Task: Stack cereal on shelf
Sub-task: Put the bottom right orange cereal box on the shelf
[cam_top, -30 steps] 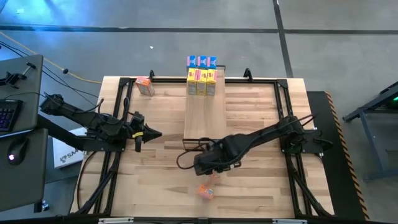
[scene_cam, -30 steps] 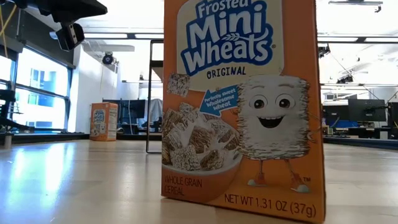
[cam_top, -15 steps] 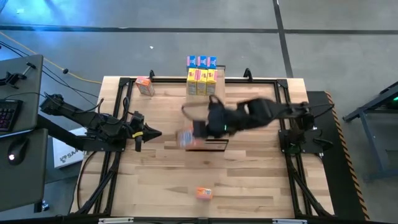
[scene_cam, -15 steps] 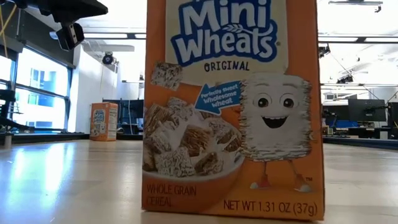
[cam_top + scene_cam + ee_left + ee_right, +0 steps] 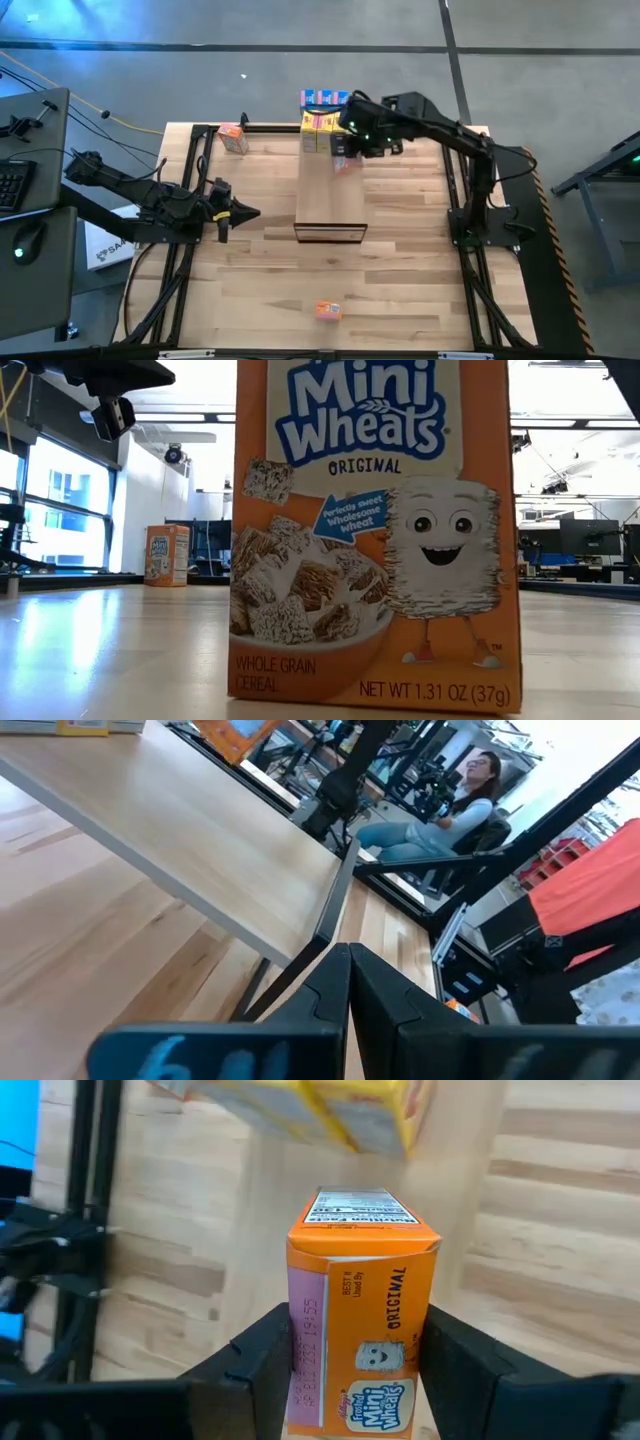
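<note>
Your right jaws [image 5: 355,1370] clamp an orange cereal box [image 5: 358,1335] between them, above the shelf [image 5: 330,190], yellow boxes [image 5: 320,122] just ahead. Your left jaws [image 5: 245,213] wait pressed together.

Cereal boxes [image 5: 323,122] crowd the shelf's [image 5: 330,190] far end

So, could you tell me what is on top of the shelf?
The shelf carries yellow boxes at its far end; the right gripper holds an orange box above it. The arm hides one corner.
</note>
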